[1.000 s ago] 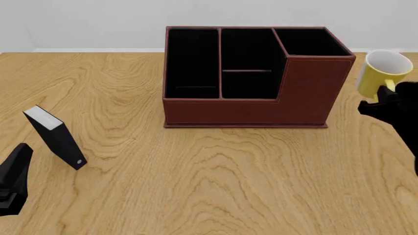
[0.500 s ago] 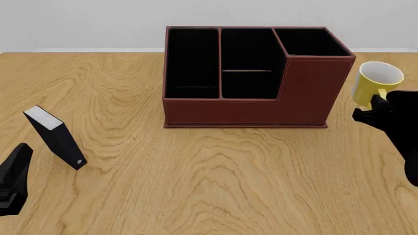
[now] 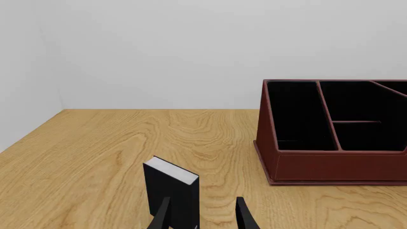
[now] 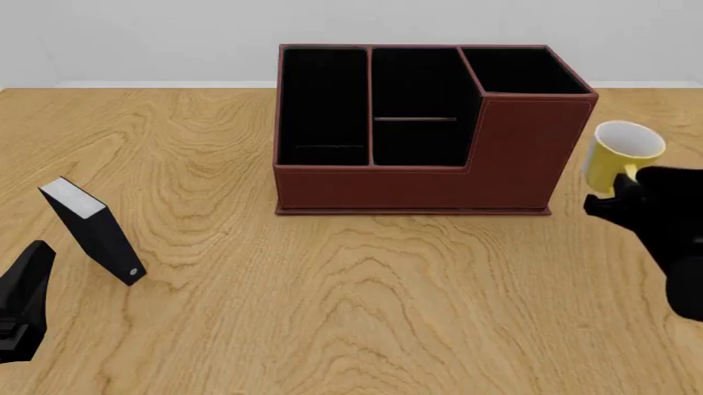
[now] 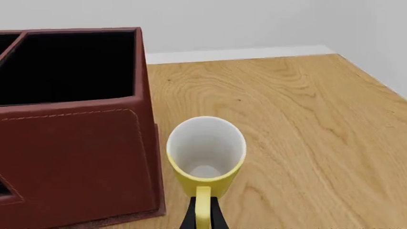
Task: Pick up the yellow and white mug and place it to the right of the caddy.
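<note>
pickup done: right gripper (image 5: 202, 217) jaws clamp mug (image 5: 206, 155) handle | mug just ahead of jaws, beside caddy (image 4: 429, 123) right wall | left: set down, release | left gripper (image 3: 202, 214) jaws apart, idle

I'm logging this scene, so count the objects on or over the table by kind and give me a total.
Mugs: 1, the yellow and white mug
Organiser boxes: 1, the caddy
Small black-and-white boxes: 1
Total: 3

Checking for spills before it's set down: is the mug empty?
Empty: the right wrist view looks into the yellow and white mug and shows only its bare white inside and bottom.
</note>
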`<state>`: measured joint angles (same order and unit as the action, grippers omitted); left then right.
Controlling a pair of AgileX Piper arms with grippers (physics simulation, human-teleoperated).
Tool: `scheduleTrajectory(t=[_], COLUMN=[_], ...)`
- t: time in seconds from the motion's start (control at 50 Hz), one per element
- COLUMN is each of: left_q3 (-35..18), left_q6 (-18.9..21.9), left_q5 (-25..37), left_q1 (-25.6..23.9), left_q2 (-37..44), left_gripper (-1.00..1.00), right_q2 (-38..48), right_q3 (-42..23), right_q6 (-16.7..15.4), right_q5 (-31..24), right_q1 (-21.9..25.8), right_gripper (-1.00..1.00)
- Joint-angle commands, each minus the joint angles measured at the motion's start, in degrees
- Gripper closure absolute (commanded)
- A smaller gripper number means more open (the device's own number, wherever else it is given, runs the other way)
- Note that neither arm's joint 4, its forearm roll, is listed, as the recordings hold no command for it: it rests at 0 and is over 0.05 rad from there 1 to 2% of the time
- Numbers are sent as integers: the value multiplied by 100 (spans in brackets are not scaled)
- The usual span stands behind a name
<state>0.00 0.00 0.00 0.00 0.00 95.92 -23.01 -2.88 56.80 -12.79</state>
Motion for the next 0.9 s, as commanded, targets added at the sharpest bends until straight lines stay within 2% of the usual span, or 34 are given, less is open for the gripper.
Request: scheduleTrajectory(t=[0.02, 0.9], left_q3=[0, 0], left_q6=[0, 0], left_q5=[0, 0], left_q1=[0, 0], left_q2=[0, 0], left_gripper=[-100, -100], right_q2=[246, 1129], right_q3=[-39, -444], right_q6=[67, 174], right_q5=[158, 405], right_q1=[-17, -29], right_gripper=[100, 100])
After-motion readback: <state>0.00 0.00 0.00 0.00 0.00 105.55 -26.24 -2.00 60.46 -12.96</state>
